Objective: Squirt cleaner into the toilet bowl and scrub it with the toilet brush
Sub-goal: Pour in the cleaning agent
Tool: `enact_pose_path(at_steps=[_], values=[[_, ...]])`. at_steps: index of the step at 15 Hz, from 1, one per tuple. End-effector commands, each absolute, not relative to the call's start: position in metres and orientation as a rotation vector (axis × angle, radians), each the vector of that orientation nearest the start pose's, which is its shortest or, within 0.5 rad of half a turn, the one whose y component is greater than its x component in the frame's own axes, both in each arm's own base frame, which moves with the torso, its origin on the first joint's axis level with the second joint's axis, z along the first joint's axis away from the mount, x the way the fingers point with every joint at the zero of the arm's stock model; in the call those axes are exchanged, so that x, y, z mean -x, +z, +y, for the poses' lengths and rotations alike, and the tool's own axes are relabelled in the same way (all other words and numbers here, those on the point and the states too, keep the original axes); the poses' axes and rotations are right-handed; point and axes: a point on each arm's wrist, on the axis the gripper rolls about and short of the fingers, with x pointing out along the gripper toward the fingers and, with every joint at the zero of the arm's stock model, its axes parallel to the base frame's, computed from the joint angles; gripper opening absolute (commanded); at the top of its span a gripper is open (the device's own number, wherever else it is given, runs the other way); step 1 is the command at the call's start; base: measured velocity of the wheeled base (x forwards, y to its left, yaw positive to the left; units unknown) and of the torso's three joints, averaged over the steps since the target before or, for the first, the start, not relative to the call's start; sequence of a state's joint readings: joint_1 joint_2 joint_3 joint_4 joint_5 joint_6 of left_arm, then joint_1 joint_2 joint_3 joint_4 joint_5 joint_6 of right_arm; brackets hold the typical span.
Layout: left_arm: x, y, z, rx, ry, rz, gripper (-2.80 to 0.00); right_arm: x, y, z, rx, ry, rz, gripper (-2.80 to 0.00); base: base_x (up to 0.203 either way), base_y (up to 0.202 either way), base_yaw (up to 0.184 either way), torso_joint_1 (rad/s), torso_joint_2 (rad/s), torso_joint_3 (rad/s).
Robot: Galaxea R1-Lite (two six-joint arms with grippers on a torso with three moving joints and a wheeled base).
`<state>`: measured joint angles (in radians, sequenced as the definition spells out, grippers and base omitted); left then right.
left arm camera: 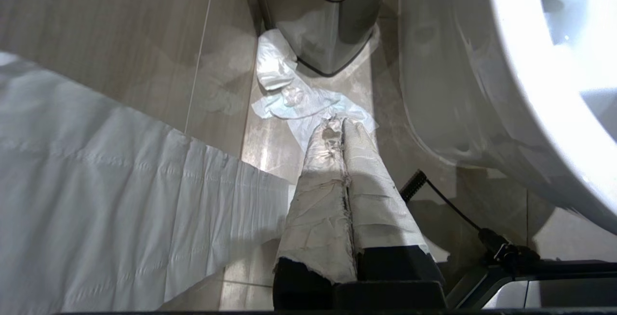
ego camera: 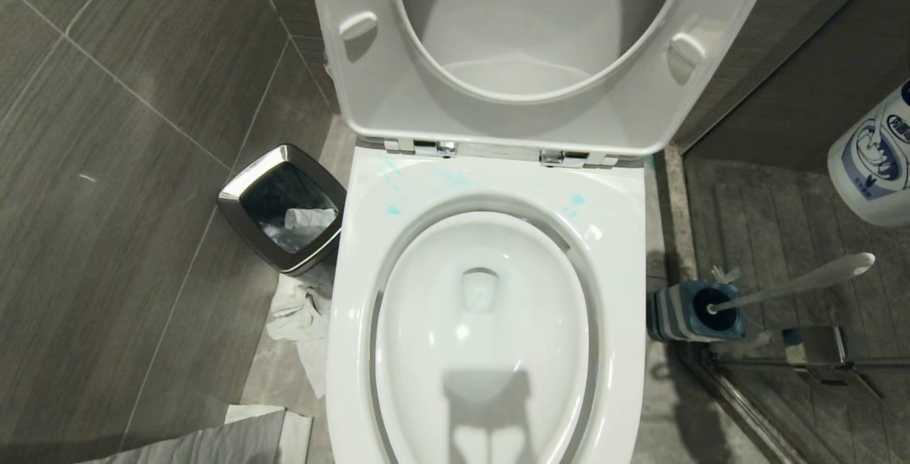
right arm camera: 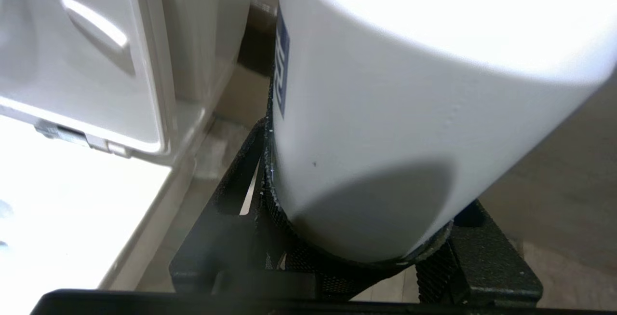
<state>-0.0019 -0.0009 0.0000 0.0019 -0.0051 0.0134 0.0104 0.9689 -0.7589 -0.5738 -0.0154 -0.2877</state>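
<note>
A white toilet bowl [ego camera: 490, 322] fills the middle of the head view, seat and lid raised against the back so the basin lies open. Turquoise smears mark the back edge of its rim, near the hinges.

The right gripper [right arm camera: 337, 238] clamps its black fingers [right arm camera: 482, 262] round the cleaner [ego camera: 878, 158], a white bottle with a blue label. It hangs in the air off the bowl's right side, probably on its way over or away from the basin.

The toilet brush [ego camera: 796, 285] stands in its striped holder [ego camera: 682, 311] on the floor just beside the rim's right edge, handle leaning away, untouched and within reach for scrubbing.

The left gripper [left arm camera: 340, 131] hangs low by the bowl's left flank, its 2 tape-wrapped fingers [left arm camera: 318, 194] pressed together, holding nothing.

A chrome-rimmed bin [ego camera: 284, 204] and crumpled tissue [ego camera: 302, 315] sit by the bowl's left edge.
</note>
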Motion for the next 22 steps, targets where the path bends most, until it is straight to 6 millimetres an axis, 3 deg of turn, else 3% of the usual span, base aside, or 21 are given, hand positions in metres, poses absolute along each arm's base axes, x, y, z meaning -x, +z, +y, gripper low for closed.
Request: enact_pose_path(at_steps=[1, 4, 8, 12, 17, 19, 22], values=[[0.023, 0.075, 0.0, -0.014, -0.008, 0.003, -2.8, -0.122, 0.329, 0.001, 0.282, -0.057, -0.369, -2.8, 0.0, 0.0, 0.0, -0.002, 0.01, 0.208], [0.023, 0.075, 0.0, -0.013, -0.006, 0.005, -2.8, -0.129, 0.346, 0.007, 0.271, -0.018, -0.396, -2.8, 0.0, 0.0, 0.0, 0.001, 0.0, 0.198], [0.023, 0.075, 0.0, -0.011, -0.006, 0.005, -2.8, -0.124, 0.367, 0.017, 0.267, 0.073, -0.304, -2.8, 0.0, 0.0, 0.0, -0.001, 0.0, 0.172], [0.023, 0.075, 0.0, -0.011, -0.007, 0.005, -2.8, -0.13, 0.376, 0.035, 0.35, 0.171, -0.233, -2.8, 0.0, 0.0, 0.0, 0.0, 0.0, 0.022], [0.023, 0.075, 0.0, -0.012, -0.006, 0.005, -2.8, -0.147, 0.377, 0.091, 0.405, 0.199, -0.137, -2.8, 0.0, 0.0, 0.0, 0.0, 0.0, 0.0], [0.023, 0.075, 0.0, -0.012, -0.006, 0.005, -2.8, -0.157, 0.372, 0.115, 0.519, 0.205, -0.108, -2.8, 0.0, 0.0, 0.0, 0.0, 0.0, 0.0], [0.023, 0.075, 0.0, -0.012, -0.006, 0.005, -2.8, -0.164, 0.363, 0.135, 0.706, 0.251, -0.101, -2.8, 0.0, 0.0, 0.0, 0.0, 0.0, 0.0]])
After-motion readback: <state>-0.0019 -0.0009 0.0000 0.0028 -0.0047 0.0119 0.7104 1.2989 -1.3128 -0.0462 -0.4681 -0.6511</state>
